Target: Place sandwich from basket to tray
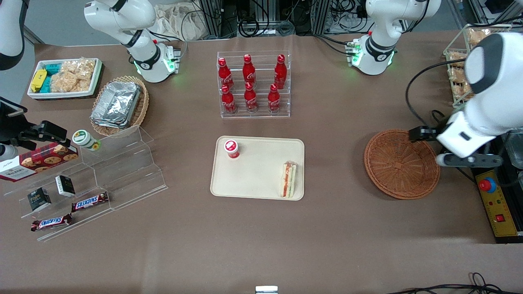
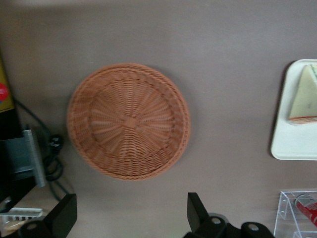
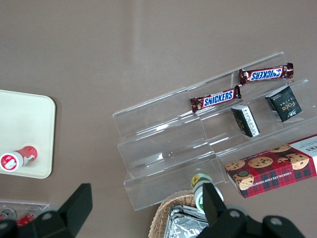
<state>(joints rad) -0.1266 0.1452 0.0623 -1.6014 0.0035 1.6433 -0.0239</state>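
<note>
The sandwich [image 1: 288, 179] lies on the beige tray [image 1: 253, 179], at the tray's edge nearest the working arm; it also shows in the left wrist view [image 2: 303, 101] on the tray's corner [image 2: 292, 144]. The round brown wicker basket [image 1: 401, 164] is empty, which the left wrist view [image 2: 129, 121] shows from above. My left gripper [image 1: 423, 133] hangs high over the basket's rim toward the working arm's end of the table. In the left wrist view the gripper [image 2: 131, 218] is open wide and holds nothing.
A small red-capped bottle [image 1: 231, 148] lies on the tray. A clear rack of red cola bottles [image 1: 253, 83] stands farther from the front camera than the tray. A yellow control box with a red button [image 1: 492, 196] and cables lie beside the basket. A wire rack of pastries [image 1: 461, 69] stands at the working arm's end.
</note>
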